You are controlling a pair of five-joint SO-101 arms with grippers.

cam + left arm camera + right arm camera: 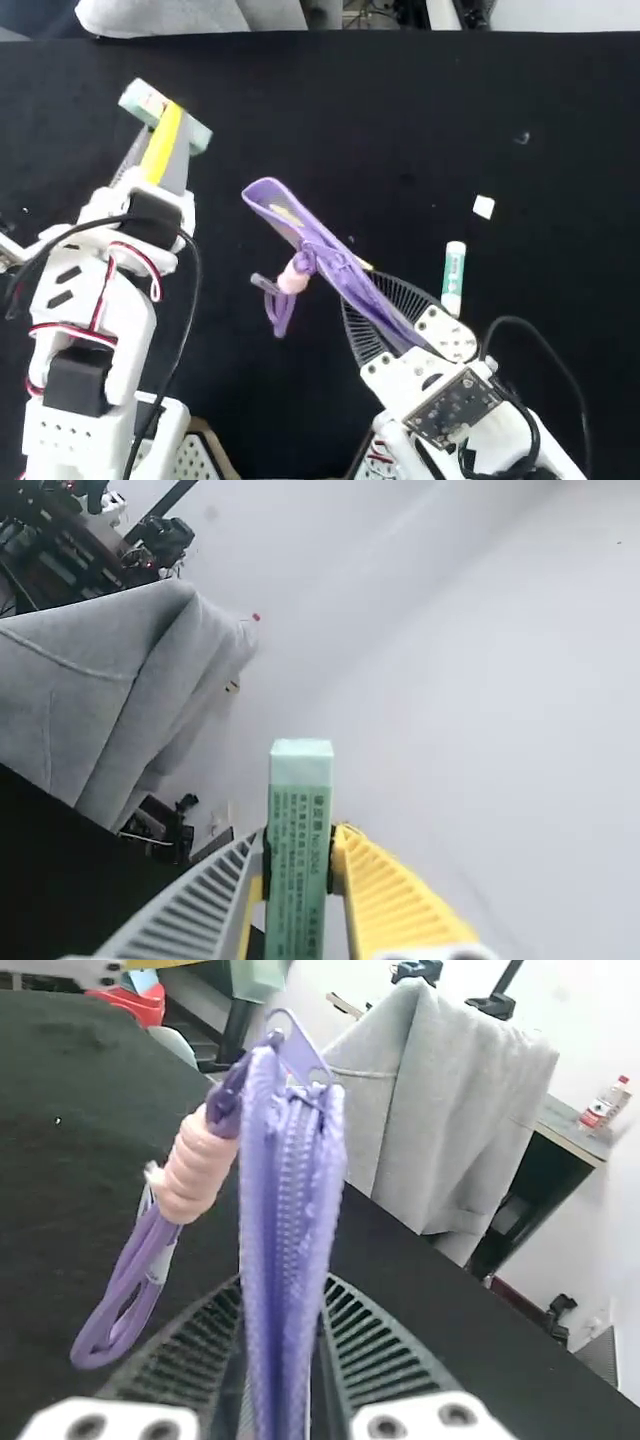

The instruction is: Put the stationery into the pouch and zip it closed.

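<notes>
over the black tabletop (450,120) your right fingers (357,335) pinch the pouch (310,240) aloft, likely to present its mouth; your left fingers (163,147) clamp the eraser (150,103), upper left, for loading.

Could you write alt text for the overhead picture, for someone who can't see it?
Over a black table, the right robot hand clamps a purple fabric zip pouch, while the left hand grips a mint-green rectangular eraser. A white tube with a green end and a small white square lie nearby.
</notes>
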